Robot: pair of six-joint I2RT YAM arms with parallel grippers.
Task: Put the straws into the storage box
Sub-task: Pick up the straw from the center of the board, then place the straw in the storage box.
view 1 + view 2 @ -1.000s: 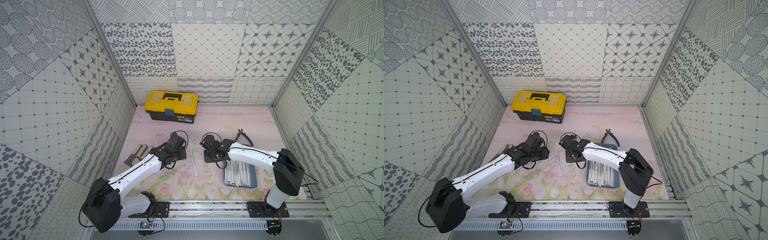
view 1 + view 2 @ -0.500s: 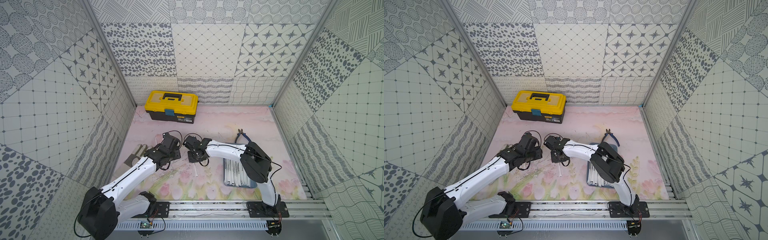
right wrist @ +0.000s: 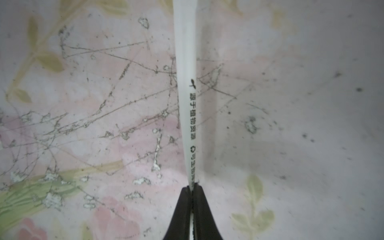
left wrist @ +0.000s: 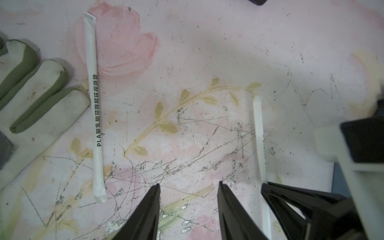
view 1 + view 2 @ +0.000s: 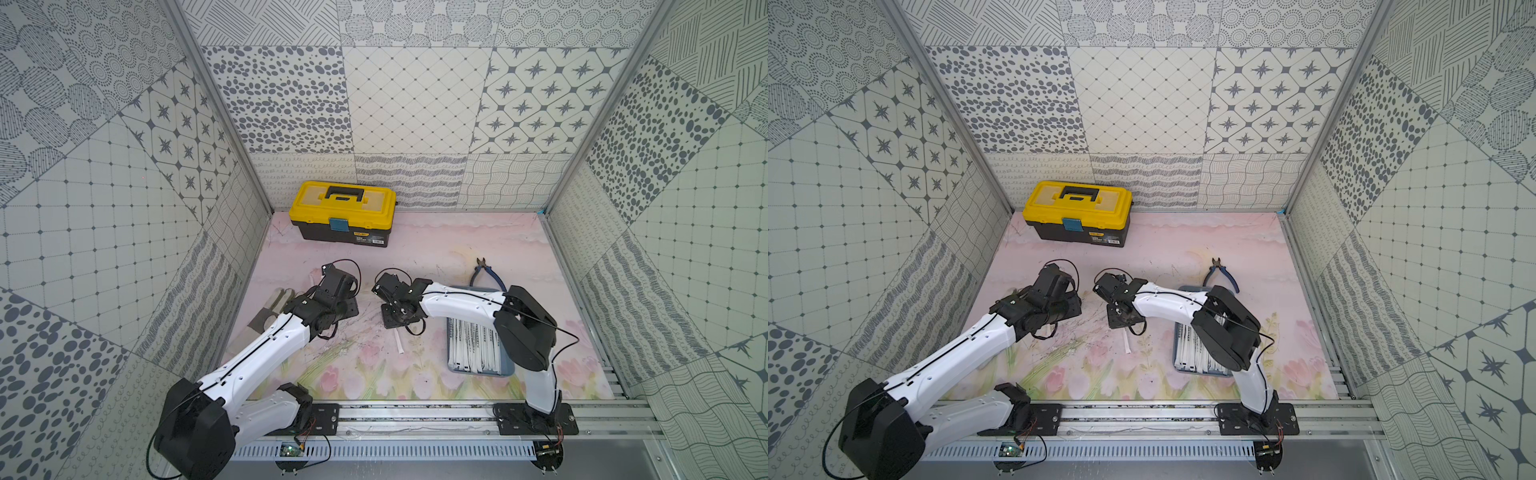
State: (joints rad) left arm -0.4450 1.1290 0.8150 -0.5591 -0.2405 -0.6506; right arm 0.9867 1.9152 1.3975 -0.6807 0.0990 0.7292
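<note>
Pinching one straw (image 3: 186, 104) near its middle, the right gripper (image 3: 192, 187) has its fingers pressed together on the wrapper, at the scene's middle. Just left, the left gripper (image 4: 189, 185) hangs with fingers spread, empty. A second straw (image 4: 95, 104) lies loose beside one glove (image 4: 31, 93), further left. Near right, the storage box (image 5: 478, 373) holds a row of straws (image 5: 473, 347), too packed to count. One pair of pliers (image 5: 488, 276) lies beyond it; one toolbox (image 5: 347, 214) stands far left.
</note>
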